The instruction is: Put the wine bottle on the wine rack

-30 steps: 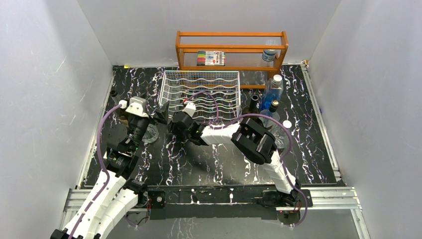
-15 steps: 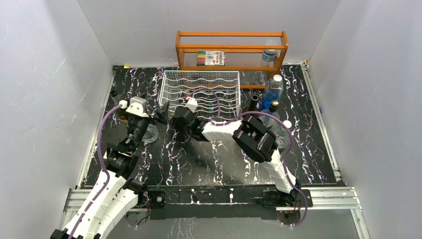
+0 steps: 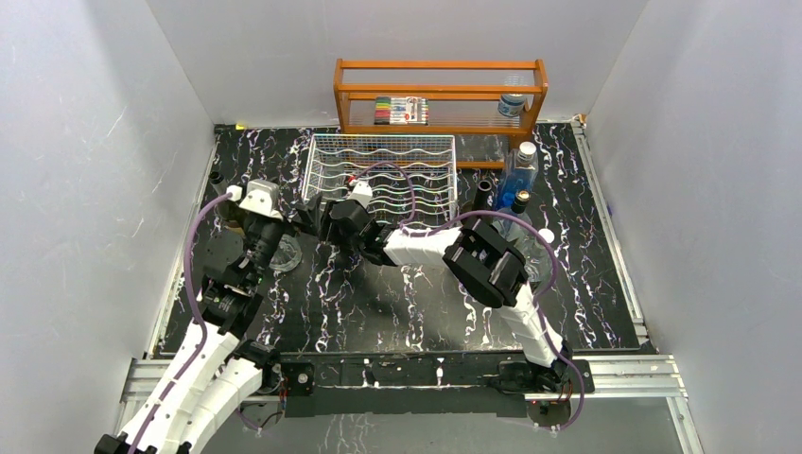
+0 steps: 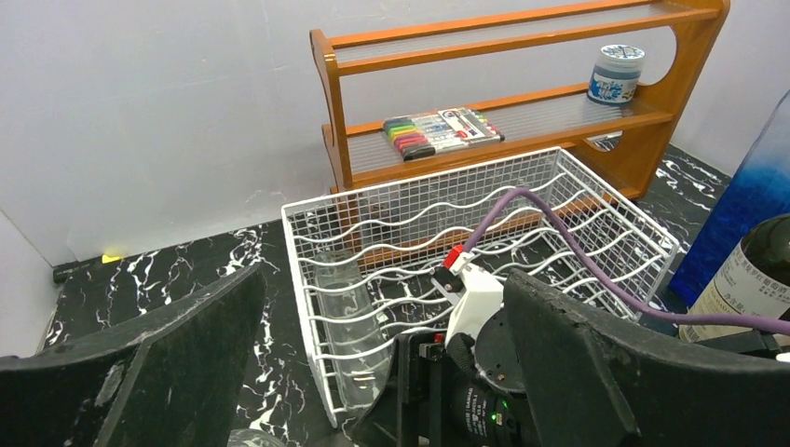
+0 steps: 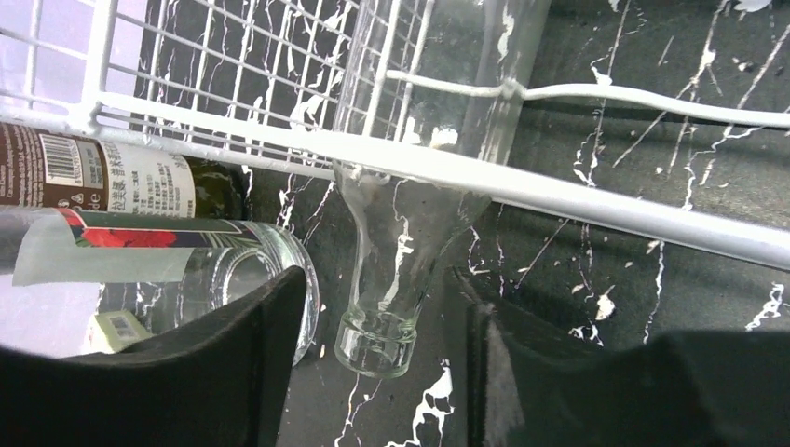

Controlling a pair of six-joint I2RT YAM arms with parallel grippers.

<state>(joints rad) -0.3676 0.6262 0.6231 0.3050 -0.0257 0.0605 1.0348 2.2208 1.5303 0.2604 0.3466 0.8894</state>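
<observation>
Wine bottle (image 5: pixel 391 242): lying in wine rack (image 5: pixel 559 200), centre frame, neck poking out. Right fingers (image 5: pixel 265 372) parted beside neck; left fingers (image 4: pixel 149 372) wide. Risk: retreat clips neck, dragging bottle out.

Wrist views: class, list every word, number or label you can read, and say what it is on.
No text is legible.
Barcode label, right wrist view: print too small.
Dark bottle label, left wrist view: blurred.
Jar label: blurred.
Marker pack: too small.
</observation>
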